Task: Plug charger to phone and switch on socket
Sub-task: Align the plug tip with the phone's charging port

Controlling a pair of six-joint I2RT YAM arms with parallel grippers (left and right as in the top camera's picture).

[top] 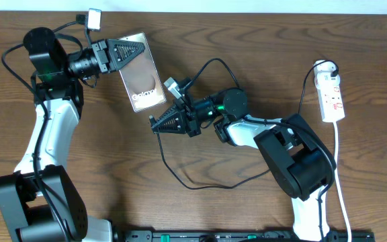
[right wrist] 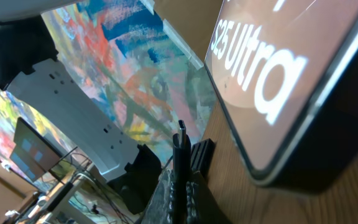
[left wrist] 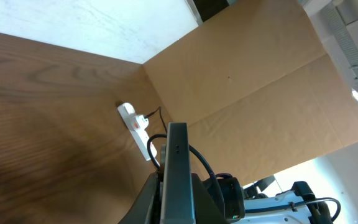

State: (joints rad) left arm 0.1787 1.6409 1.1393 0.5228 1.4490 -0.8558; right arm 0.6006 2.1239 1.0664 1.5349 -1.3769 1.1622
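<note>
My left gripper [top: 134, 52] is shut on the upper end of the phone [top: 142, 77], which shows a brown-to-silver screen. The left wrist view shows the phone edge-on [left wrist: 178, 168] between the jaws. My right gripper [top: 157, 123] is shut on the charger's black plug [right wrist: 179, 155], just below the phone's lower end. The plug tip points up beside the phone [right wrist: 278, 74] and stays apart from it. The thin black cable [top: 200, 186] loops over the table toward the white socket strip [top: 332, 94] at the far right, also seen in the left wrist view [left wrist: 135, 126].
The strip's white lead [top: 340, 175] runs down the right side toward the front edge. A small white block [top: 94, 18] sits on my left gripper. A brown cardboard wall [left wrist: 247, 87] stands beyond the table.
</note>
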